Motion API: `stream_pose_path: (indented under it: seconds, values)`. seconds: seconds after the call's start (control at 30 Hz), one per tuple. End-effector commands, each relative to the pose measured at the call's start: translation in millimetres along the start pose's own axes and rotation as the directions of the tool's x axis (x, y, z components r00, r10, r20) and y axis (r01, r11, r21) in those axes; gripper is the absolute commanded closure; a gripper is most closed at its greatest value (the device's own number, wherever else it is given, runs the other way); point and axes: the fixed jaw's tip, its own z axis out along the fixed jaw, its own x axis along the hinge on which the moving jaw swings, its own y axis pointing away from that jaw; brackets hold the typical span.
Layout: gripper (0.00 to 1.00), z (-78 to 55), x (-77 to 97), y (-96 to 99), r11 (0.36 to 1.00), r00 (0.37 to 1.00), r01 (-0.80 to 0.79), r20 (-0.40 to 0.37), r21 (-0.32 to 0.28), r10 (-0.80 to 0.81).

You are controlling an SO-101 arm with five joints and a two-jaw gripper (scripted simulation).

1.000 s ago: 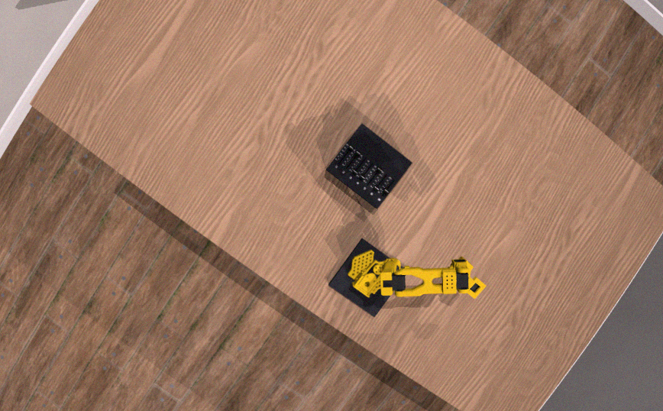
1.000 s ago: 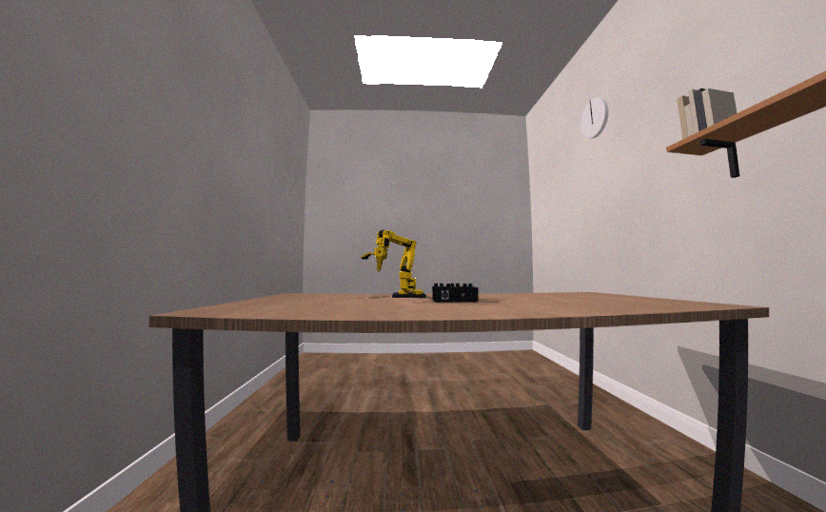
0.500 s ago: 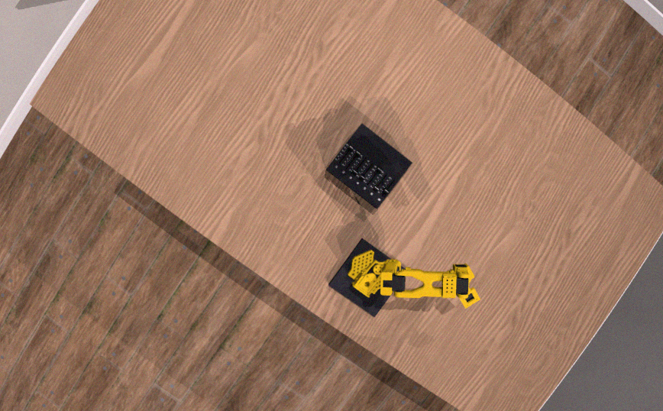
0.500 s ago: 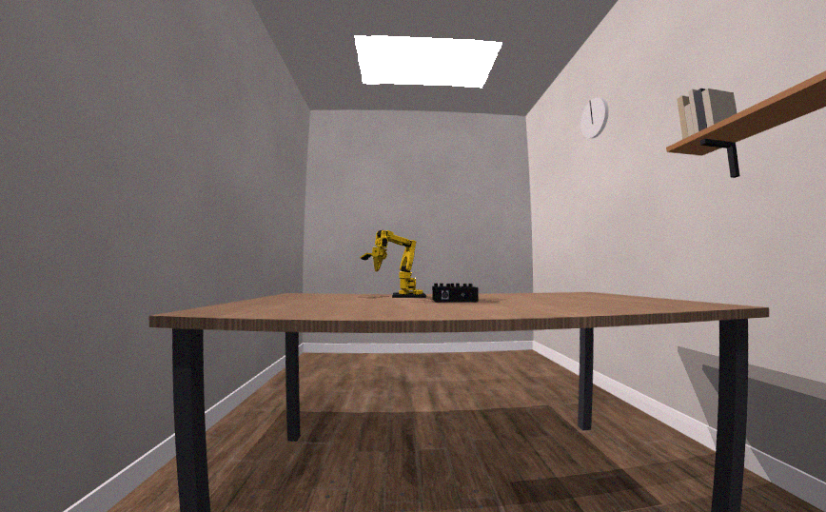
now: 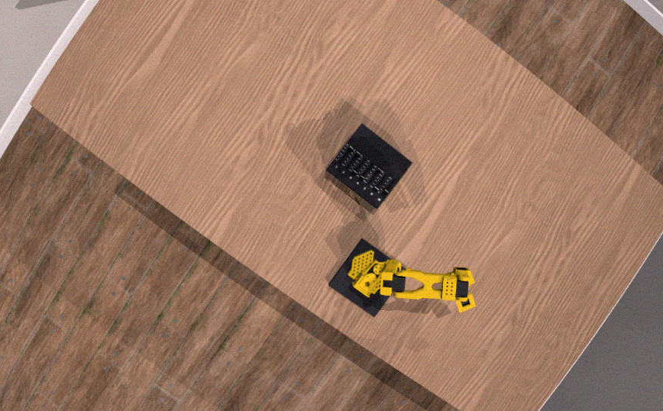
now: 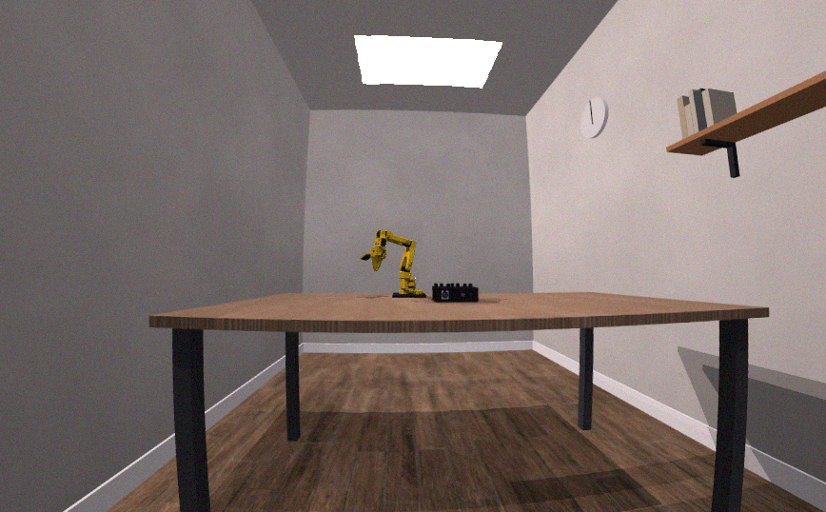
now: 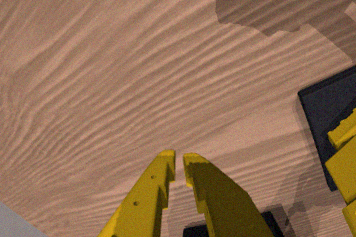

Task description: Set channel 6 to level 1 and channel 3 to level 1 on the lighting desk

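Observation:
The lighting desk (image 5: 386,152) (image 6: 455,293) is a small black box with a row of several fader slots (image 5: 366,173), standing in the middle of the wooden table (image 5: 195,101) (image 6: 340,315). The faders are too small to read their levels. My yellow arm reaches out sideways from its base, away from the desk. My gripper (image 5: 464,304) (image 6: 372,261) (image 7: 178,159) is shut with nothing between its jaws and hangs well above bare table, pointing down. The desk shows in part at the bottom edge of the wrist view.
The arm's black base plate (image 5: 341,285) (image 7: 328,107) sits near the table's edge, just beside the desk. A wall shelf (image 6: 778,111) with books and a clock (image 6: 593,117) are far off on the right wall.

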Motion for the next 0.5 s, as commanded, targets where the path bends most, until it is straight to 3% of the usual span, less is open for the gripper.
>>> stream_pose_path:
  seconds: [0.0,0.47]
  values:
    - [1.0,-4.0,-4.0,1.4,0.999,0.999,-0.045,0.014,-0.029,0.046]
    - [1.0,-4.1,-6.0,0.7,0.996,0.996,-0.089,0.014,-0.03,0.09]
